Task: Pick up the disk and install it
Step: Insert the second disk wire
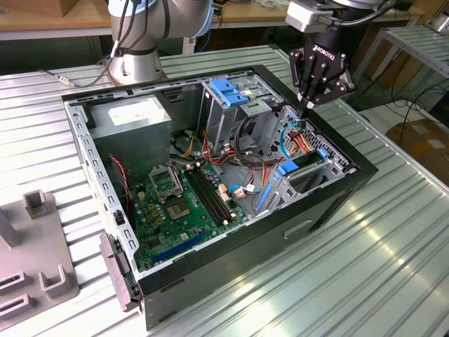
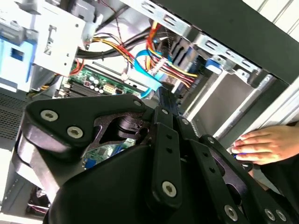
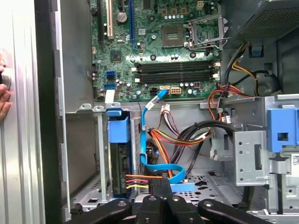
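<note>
We see the disk (image 3: 117,156) seated on edge in the drive bay at the front corner of the computer case (image 1: 330,203), its long axis running down into the bay, blue rail end toward the motherboard (image 3: 159,51). Red, yellow and blue cables (image 3: 159,170) crowd the room just beside it. The claw (image 1: 309,105) hangs just above that corner, fingers drawn together, holding nothing. A person's hand (image 2: 261,144) rests outside the case wall on the table (image 1: 393,267).
</note>
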You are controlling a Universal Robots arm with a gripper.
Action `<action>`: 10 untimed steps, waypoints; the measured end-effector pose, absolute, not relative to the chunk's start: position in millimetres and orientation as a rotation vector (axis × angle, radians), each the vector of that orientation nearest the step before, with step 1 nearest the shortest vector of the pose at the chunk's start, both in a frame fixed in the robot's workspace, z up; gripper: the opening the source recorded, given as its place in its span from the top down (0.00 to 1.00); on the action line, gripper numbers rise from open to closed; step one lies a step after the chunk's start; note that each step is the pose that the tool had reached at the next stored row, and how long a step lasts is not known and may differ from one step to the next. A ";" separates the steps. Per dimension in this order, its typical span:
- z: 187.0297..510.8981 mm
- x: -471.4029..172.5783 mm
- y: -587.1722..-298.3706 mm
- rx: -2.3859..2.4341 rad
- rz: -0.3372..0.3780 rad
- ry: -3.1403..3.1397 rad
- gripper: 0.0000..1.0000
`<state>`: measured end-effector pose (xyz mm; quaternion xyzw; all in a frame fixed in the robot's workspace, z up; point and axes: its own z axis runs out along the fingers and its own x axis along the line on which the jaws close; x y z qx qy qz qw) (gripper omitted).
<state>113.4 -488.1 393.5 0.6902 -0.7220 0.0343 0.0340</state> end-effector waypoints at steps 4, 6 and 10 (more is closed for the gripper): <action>393.6 113.4 -475.0 2.120 0.111 -2.218 0.77; 393.5 113.4 -472.4 2.119 0.112 -2.217 0.70; 393.6 113.4 -472.2 2.119 0.113 -2.217 0.70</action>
